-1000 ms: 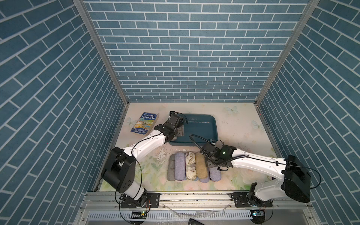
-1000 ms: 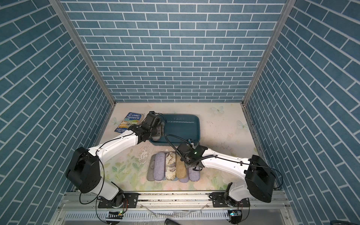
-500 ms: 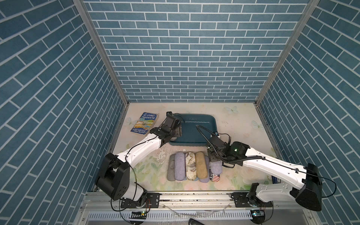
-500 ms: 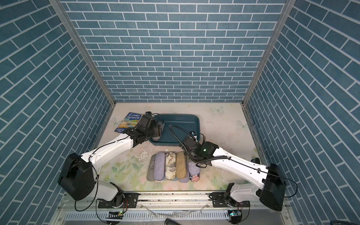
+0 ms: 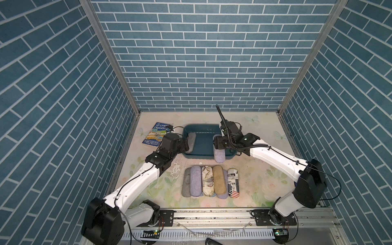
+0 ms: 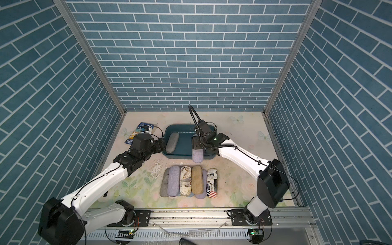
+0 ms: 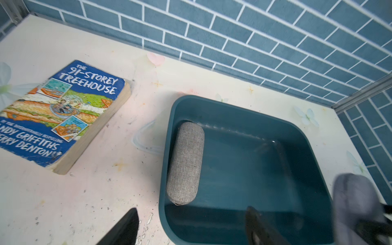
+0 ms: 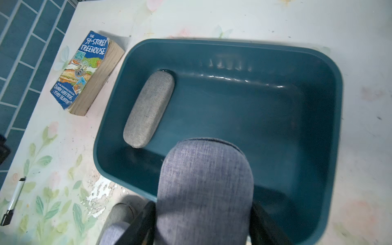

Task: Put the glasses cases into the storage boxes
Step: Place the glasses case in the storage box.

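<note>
Right wrist view: the right gripper (image 8: 203,224) pinches a lilac-grey glasses case (image 8: 205,182) across its width, holding it over the near rim of the teal storage box (image 8: 331,89). The box sits toward the far edge of the surface (image 8: 350,31). A grey case (image 8: 148,109) lies inside along the box's left wall. The left gripper (image 7: 191,229) is spread and empty, straddling that wall near the box's near left corner. The other cases (image 5: 207,180) lie side by side toward the surface's near edge.
</note>
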Motion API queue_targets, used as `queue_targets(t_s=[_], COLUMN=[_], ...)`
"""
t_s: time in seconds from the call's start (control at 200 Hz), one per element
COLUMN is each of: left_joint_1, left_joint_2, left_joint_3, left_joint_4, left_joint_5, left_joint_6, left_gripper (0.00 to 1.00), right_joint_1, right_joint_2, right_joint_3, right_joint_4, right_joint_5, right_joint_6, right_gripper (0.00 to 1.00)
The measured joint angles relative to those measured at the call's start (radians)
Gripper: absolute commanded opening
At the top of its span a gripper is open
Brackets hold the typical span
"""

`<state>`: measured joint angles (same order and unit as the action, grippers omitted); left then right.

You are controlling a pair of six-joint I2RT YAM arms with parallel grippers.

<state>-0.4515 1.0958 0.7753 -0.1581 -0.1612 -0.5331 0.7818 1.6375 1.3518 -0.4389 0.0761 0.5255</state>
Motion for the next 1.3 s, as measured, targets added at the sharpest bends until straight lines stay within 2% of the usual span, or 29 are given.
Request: queue_targets(t_s=[0.165, 0.39, 0.565, 0.87, 1.3], left_joint_1=[0.025, 0.045, 0.048, 0.053, 0.053], left_joint_2=[-0.055, -0.05, -0.037, -0.005, 0.034], left_joint_3=[-0.025, -0.036, -0.038, -0.038, -0.038], left_joint_4=[-0.004, -0.005, 0.0, 0.011, 0.023], left_joint_5=[-0.029, -0.033, -0.033, -0.031, -0.017], left_joint_6=[-0.002, -0.003, -0.007, -0.011, -0.017], left_gripper=[0.8, 0.8, 0.8, 0.8, 0.8], right_joint_1=[-0.026, -0.055, -0.061, -0.062, -0.058], right_joint_2=[0.164, 0.359, 0.475, 0.554, 0.668], right_joint_3=[0.139, 0.304, 0.371, 0.398, 0.515], right_joint_4=[0.051, 0.082, 0.089, 0.087, 0.071], right_joint_5=[-0.071, -0.122, -0.146, -0.177, -0.218], right_joint_6=[-0.009, -0.001, 0.02, 0.053, 0.1], right_gripper=[0.58, 0.58, 0.58, 0.58, 0.6])
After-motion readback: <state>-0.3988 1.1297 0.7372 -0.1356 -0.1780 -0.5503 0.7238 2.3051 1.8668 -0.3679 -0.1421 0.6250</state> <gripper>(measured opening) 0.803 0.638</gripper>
